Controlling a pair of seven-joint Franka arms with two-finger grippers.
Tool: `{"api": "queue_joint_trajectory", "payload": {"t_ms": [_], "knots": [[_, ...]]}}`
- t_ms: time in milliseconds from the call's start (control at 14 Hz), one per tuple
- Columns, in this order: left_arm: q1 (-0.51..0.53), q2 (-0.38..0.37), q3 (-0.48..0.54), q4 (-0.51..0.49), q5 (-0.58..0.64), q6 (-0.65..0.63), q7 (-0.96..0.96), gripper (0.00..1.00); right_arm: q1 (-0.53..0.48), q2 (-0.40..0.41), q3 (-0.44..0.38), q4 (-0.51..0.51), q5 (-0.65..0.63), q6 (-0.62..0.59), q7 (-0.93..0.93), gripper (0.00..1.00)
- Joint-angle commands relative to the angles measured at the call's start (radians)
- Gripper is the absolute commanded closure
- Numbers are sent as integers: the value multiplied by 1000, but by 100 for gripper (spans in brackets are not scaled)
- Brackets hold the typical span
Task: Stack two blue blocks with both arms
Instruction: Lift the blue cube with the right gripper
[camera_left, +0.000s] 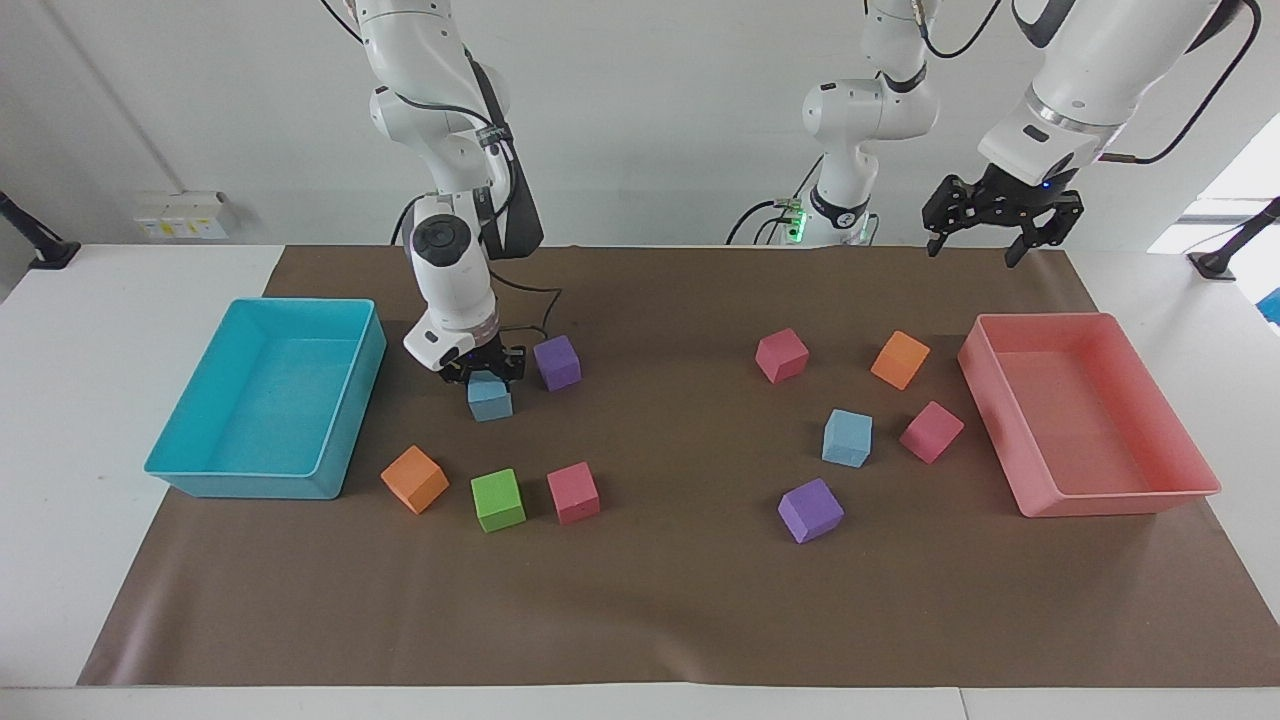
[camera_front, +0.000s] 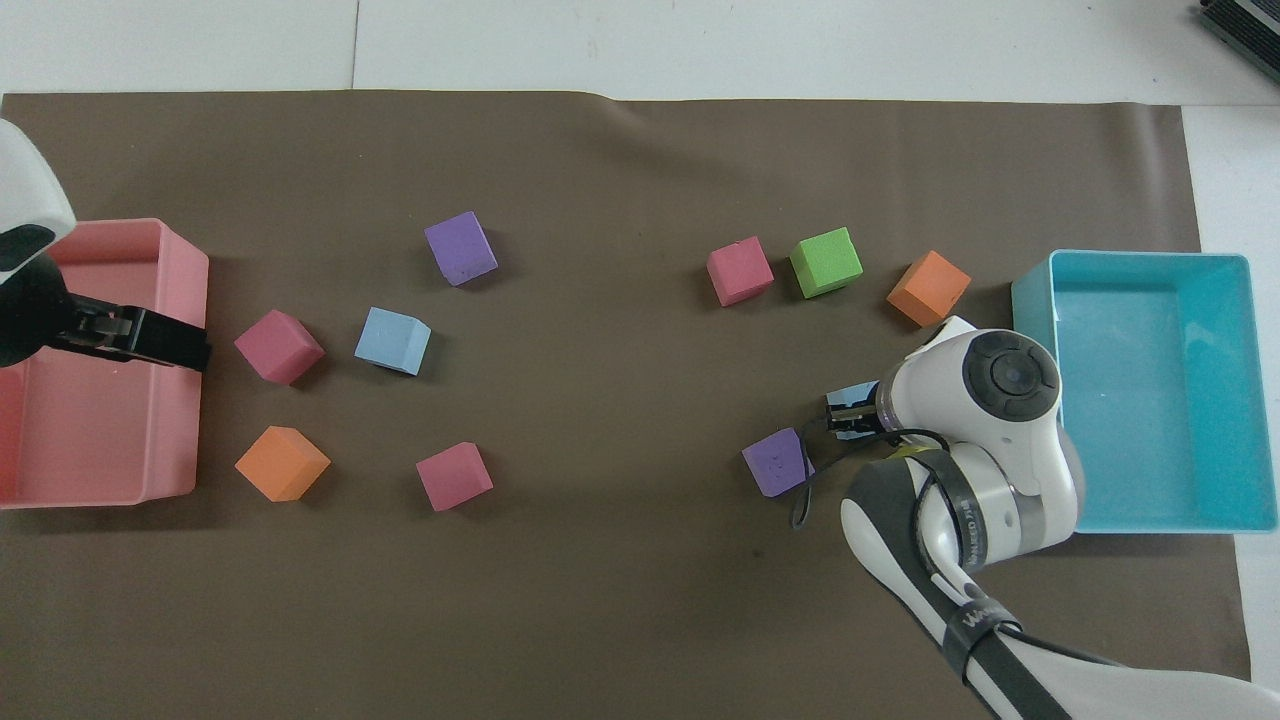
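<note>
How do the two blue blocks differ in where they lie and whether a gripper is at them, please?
One blue block lies toward the right arm's end, beside a purple cube, with the right gripper down on it, fingers at its sides. The other blue block lies toward the left arm's end, untouched; the left gripper waits open above the pink tray. Both rest on the brown mat, same colour and size.

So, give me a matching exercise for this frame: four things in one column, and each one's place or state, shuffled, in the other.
Things:
1. green block
2. pink tray
3. left gripper
4. right gripper

Places or states:
a. down at a blue block beside a purple block
b. resting at the left arm's end of the table
c. between an orange block and a pink block
d. raised, open, waiting

Pairs: 1-c, 2-b, 3-d, 4-a
</note>
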Motion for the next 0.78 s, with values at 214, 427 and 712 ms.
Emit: {"api": "queue_joint_trajectory", "payload": {"t_ms": [214, 427, 712], "knots": [[-9, -18, 4, -12, 9, 7, 5, 0, -12, -4, 5, -7, 31, 13, -8, 100], [-9, -18, 4, -13, 9, 7, 5, 0, -3, -4, 5, -5, 33, 13, 13, 100], [-9, -18, 4, -13, 9, 7, 5, 0, -2, -4, 5, -2, 32, 13, 19, 100]]}}
